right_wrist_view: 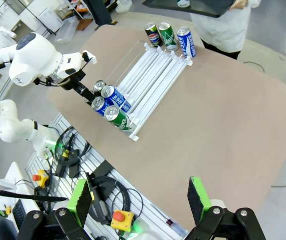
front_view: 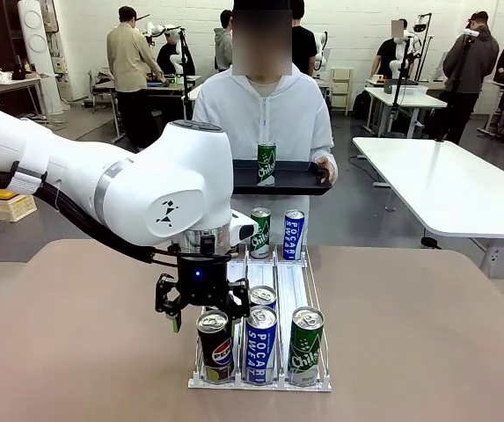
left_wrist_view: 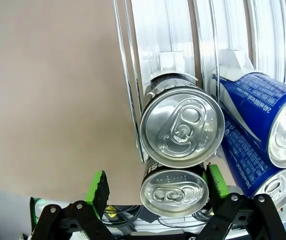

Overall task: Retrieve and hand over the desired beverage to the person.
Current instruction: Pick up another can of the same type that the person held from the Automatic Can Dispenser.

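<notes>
Left tool (front_view: 204, 315), wide open and empty, hovers over a rigid, slick, likely heavy can (front_view: 215, 347), best gripped across its sides.

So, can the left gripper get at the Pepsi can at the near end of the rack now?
Probably yes. The left gripper hangs open just above the Pepsi can, a finger to each side of its top. The Pocari Sweat can stands close beside it, so that side looks tight.
</notes>
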### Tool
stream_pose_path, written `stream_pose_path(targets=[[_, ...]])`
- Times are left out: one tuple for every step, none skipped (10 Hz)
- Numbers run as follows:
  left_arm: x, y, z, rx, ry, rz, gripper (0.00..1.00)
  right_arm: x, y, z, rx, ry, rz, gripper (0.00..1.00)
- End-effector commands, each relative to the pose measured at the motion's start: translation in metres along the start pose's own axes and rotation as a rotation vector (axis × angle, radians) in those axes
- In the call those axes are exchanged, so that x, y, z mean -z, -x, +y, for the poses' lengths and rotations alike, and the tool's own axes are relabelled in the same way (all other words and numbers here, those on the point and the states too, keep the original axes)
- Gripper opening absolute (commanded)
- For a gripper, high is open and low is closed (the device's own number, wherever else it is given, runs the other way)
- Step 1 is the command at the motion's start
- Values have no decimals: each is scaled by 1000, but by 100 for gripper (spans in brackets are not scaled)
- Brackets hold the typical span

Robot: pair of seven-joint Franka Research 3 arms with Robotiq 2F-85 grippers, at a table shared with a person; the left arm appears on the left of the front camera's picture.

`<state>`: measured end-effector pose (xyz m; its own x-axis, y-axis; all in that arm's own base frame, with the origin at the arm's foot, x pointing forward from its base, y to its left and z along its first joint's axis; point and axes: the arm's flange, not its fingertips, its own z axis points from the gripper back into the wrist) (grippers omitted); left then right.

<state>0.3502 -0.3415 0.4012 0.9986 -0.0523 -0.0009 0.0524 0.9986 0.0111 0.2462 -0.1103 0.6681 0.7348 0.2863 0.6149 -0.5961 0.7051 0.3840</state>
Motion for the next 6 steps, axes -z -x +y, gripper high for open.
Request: stream_pose_path(targets=[[4, -4, -5, -29, -3, -17, 100, 0, -1, -1, -15, -23, -9, 100], [7, -6, -6, -27, -1, -7, 100, 0, -1, -1, -15, -23, -9, 100], [9, -7, -6, -23, -1, -1, 100, 0, -1, -1, -15, -23, -9, 100], [10, -8, -5, -19, 3, -1, 100, 0, -1, -1, -15, -23, -9, 100], [9, -7, -4, -15, 13, -5, 100, 0, -1, -1, -15, -23, -9, 100], [9, -7, -4, -13, 23, -10, 100, 0, -1, -1, -15, -23, -9, 100]])
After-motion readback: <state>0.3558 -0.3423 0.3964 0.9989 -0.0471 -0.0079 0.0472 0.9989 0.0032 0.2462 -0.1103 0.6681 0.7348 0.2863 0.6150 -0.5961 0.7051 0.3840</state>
